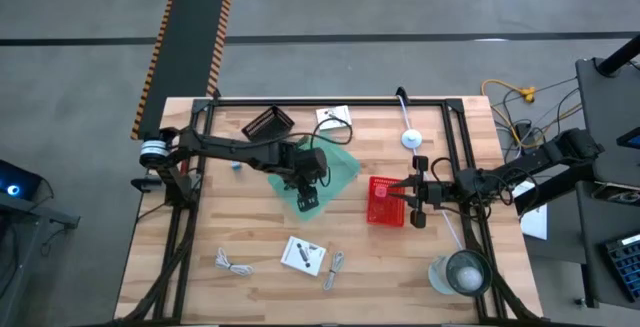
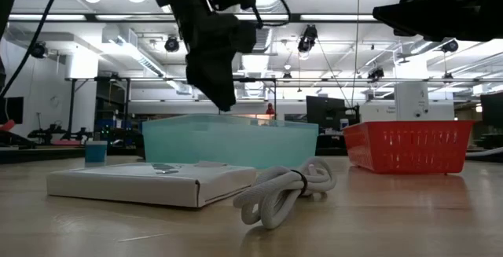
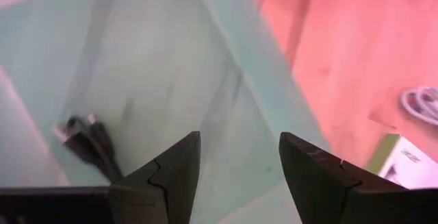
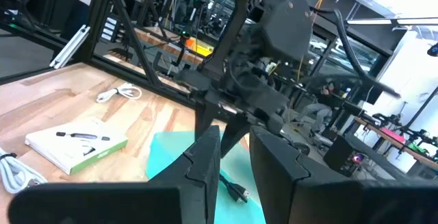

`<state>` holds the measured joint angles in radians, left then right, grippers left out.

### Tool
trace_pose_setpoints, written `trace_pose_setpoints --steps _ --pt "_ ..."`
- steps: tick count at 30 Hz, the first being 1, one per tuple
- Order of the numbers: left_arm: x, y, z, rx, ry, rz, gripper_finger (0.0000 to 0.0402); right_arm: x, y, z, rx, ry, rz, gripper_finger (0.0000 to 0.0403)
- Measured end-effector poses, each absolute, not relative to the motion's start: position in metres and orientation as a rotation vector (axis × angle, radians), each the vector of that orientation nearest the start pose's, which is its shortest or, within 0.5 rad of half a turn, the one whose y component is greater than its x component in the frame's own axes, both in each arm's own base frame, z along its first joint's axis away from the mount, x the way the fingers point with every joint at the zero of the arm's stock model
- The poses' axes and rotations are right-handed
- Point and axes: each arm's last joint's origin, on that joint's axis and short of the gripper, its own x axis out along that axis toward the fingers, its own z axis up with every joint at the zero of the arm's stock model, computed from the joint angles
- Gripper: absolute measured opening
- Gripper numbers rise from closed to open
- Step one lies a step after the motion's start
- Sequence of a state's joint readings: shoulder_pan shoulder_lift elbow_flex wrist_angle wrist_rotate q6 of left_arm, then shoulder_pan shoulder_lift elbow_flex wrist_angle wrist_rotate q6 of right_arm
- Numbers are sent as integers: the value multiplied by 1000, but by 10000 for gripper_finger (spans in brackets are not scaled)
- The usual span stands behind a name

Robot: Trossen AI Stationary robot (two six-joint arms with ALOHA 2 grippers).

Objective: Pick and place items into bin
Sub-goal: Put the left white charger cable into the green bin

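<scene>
Low view, translucent teal bin (image 2: 229,141), coiled white cable (image 2: 287,190), red mesh basket (image 2: 409,147)

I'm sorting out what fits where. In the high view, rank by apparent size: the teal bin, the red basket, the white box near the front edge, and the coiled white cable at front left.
1. teal bin, largest, though the left arm covers part of it
2. red basket
3. white box
4. coiled white cable, smallest
</scene>
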<state>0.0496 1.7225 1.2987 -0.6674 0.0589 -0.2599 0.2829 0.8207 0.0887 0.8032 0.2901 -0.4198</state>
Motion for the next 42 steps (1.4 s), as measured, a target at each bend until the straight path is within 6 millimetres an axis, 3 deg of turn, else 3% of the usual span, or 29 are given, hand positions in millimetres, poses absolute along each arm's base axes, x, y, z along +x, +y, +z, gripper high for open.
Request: trace_pose_setpoints --steps 11,20,32,42 --pt "354 -11 238 -153 1066 4 183 154 36 184 -404 -61 -21 68" --pt "348 -42 244 -134 1076 -117 183 154 36 184 -404 -60 -21 68" --pt "322 -108 260 -50 1072 -308 183 154 36 183 -404 -51 -18 68" --pt "291 -149 256 -220 1258 -227 183 154 36 183 -404 -51 -19 68"
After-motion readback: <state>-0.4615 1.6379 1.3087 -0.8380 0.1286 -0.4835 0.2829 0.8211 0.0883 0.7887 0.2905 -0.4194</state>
